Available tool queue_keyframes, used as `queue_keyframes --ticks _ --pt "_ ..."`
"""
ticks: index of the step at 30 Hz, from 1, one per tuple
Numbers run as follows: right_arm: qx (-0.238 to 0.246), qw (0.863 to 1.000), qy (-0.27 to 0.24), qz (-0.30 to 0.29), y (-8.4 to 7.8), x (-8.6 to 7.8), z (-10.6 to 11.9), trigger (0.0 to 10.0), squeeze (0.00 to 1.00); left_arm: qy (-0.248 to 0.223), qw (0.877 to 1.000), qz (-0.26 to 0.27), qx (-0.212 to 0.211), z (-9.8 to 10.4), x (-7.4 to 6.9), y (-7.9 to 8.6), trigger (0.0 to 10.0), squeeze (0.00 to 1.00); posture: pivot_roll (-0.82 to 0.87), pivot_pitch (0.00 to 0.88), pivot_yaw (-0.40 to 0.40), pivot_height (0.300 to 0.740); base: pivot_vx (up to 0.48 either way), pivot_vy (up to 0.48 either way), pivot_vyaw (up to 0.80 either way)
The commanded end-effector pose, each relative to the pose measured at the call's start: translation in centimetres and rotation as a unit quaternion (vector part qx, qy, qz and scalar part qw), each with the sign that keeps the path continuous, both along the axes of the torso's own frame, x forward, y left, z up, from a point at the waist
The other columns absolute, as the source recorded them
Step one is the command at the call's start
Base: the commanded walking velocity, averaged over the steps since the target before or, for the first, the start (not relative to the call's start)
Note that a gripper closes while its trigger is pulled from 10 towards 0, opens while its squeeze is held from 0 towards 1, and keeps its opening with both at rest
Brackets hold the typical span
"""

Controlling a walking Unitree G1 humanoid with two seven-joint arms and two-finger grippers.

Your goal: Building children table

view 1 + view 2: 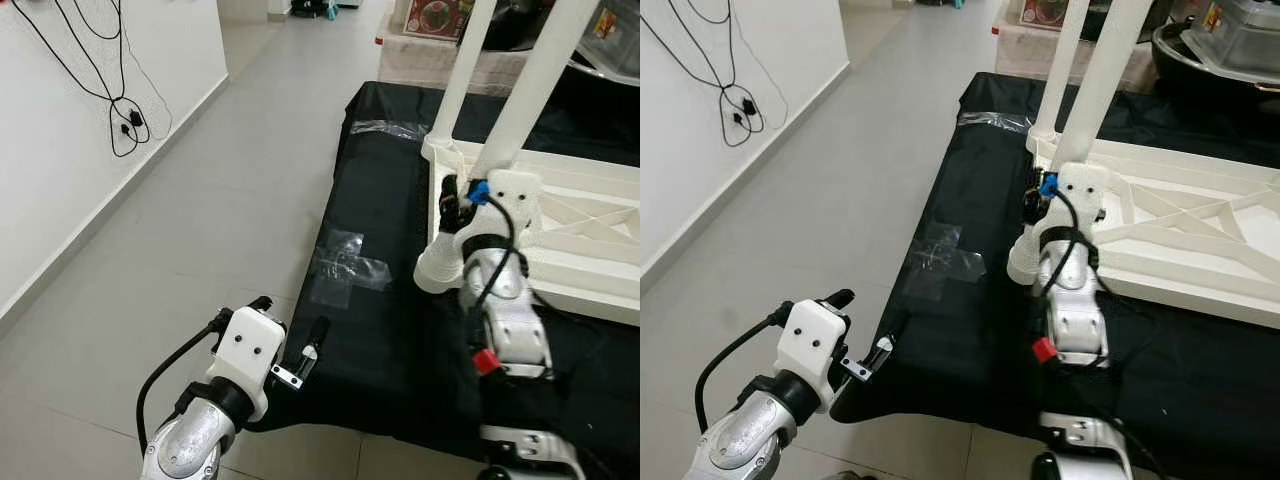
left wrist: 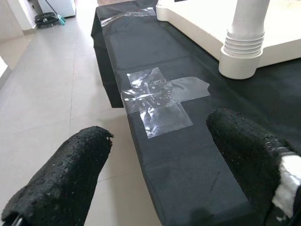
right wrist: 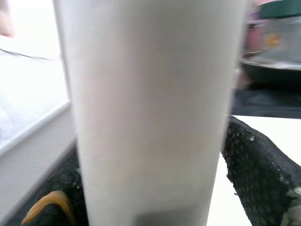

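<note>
While the white children's tabletop lies upside down on the black cloth, two white legs stand up from its left end, and the right claw is open around the nearer table leg. Up close in the right wrist view, that leg runs straight between the black fingers, with a gap between it and the right finger. A second leg rises just beside it, a little further back. One ribbed white socket sits at the tabletop's edge, resting on the cloth. Over on the robot's left, the left claw hangs open above the cloth's near edge, fingers spread wide, holding nothing. Clear tape patches lie stuck on the cloth ahead of it. Grey floor tiles stretch off to the left, with black cables dangling on the white wall.
</note>
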State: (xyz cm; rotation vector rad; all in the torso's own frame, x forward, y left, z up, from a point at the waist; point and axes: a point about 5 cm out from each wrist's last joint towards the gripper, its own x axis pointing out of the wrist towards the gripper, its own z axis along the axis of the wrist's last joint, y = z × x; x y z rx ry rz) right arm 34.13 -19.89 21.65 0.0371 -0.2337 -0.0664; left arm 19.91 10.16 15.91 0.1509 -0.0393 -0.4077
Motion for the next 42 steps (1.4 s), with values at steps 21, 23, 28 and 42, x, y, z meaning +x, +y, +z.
queue_keyframes --ticks 21,23,28,42 --pt "0.013 0.913 0.091 0.397 0.2 3.5 -1.0 10.0 0.0 -0.004 1.0 0.0 0.009 0.0 -0.1 -0.2 10.0 0.0 0.17 0.112 -0.055 0.74 0.0 0.0 0.0" --pt "0.006 0.915 0.092 0.394 0.2 3.9 -0.9 10.0 0.0 -0.005 1.0 0.0 0.009 0.1 -0.2 -0.2 10.0 0.0 0.18 0.113 -0.054 0.74 0.0 0.0 0.0" --pt "-0.009 0.932 0.075 0.354 0.2 5.0 0.3 8.8 0.0 -0.004 1.0 0.0 0.009 0.2 -0.4 -0.2 10.0 0.0 0.18 0.122 -0.054 0.74 0.0 0.0 0.0" --pt "0.012 0.957 0.031 0.288 0.6 4.5 -1.6 0.0 0.0 -0.005 1.0 -0.003 0.01 0.1 0.1 -0.3 10.0 0.0 0.15 0.127 -0.046 0.74 0.0 0.0 0.0"
